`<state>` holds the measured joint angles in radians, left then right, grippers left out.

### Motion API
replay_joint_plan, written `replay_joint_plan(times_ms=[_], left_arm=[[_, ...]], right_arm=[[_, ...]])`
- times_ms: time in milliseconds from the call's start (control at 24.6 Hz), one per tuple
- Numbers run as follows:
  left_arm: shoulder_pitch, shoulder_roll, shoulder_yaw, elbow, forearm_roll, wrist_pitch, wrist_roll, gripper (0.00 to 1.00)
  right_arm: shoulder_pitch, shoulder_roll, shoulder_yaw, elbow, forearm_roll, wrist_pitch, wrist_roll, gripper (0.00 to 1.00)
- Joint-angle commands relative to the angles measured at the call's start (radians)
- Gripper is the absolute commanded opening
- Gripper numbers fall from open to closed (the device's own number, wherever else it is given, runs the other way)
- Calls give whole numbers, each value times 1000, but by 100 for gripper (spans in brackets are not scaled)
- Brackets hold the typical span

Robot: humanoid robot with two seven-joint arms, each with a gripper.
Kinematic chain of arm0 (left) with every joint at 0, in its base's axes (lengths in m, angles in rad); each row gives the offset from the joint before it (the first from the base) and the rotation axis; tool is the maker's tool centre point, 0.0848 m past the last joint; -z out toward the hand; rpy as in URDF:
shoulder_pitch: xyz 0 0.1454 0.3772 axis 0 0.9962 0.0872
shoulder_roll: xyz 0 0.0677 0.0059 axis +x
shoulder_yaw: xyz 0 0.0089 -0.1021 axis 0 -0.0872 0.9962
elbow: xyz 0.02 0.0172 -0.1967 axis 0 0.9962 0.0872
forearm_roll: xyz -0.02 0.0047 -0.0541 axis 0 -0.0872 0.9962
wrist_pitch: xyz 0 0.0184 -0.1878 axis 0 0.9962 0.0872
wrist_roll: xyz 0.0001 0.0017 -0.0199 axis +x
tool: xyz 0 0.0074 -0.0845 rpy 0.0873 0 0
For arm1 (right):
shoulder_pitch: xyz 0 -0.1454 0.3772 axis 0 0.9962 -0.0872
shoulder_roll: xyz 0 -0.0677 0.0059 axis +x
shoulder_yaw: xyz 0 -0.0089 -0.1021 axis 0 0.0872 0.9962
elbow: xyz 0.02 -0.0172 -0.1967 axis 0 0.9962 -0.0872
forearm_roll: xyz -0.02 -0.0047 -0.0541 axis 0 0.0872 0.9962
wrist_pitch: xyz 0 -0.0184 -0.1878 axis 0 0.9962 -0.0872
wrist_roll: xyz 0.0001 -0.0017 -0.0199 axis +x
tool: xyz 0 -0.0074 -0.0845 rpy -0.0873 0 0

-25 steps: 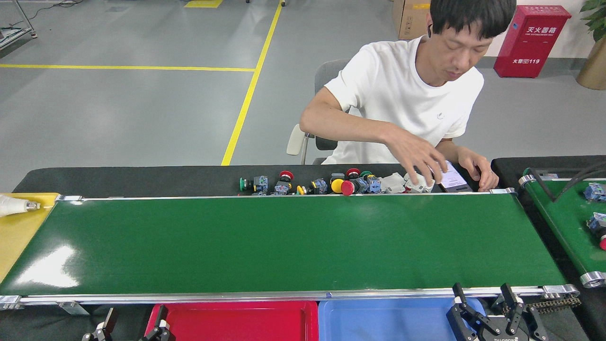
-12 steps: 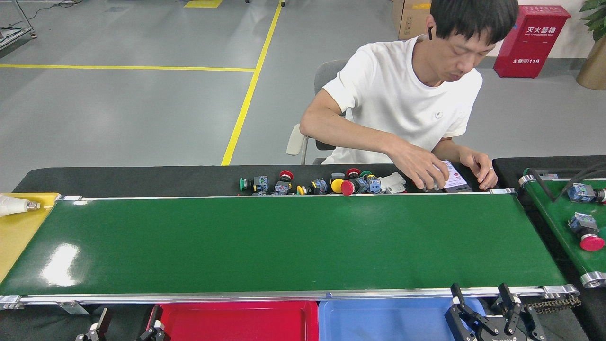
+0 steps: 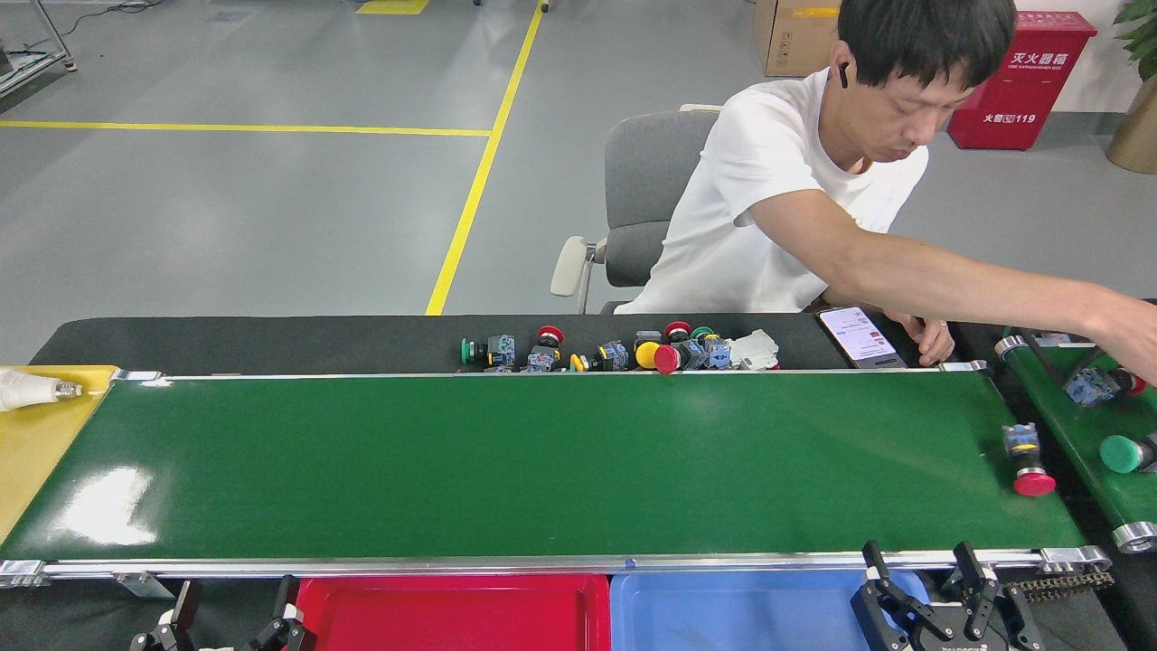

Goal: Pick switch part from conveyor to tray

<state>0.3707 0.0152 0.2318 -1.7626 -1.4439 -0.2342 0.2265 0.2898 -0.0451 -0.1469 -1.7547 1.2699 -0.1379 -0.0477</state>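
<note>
Head view: red-capped switch part [image 3: 1028, 457] at conveyor's [image 3: 542, 461] right end.

The red metal fire-extinguisher box [image 3: 1020, 77] is showing white Chinese characters (partly legible) and the number "119".

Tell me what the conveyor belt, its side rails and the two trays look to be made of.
Conveyor belt: glossy green rubber or PVC, judging by light glare.
Side rails: bare silvery metal, probably aluminium.
Red tray and blue tray: smooth moulded plastic, apparently.
</note>
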Motion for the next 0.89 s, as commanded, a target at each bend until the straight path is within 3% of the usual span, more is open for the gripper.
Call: replay_joint_plan(times_ms=[0, 203, 365, 487, 730, 852], left_arm=[[-6, 12, 3, -12, 0, -14, -30, 100], [2, 35, -3, -12, 0, -31, -72, 100], [-4, 23, 4, -12, 0, -45, -118, 100], [-13, 23, 4, -12, -1, -42, -118, 100], [-21, 14, -2, -12, -1, -43, -118, 100], [-21, 6, 0, -14, -1, -42, -118, 100]], right_arm=[[-6, 2, -5, -14, -3, 1, 2, 100], [-20, 4, -5, -14, -3, 9, 54, 98], [-87, 1, -3, 12, -3, 89, 126, 98], [-169, -2, 1, 70, -1, 145, 143, 98], [-227, -7, 1, 153, 5, 172, 161, 98], [-301, -4, 3, 218, 8, 188, 161, 98]])
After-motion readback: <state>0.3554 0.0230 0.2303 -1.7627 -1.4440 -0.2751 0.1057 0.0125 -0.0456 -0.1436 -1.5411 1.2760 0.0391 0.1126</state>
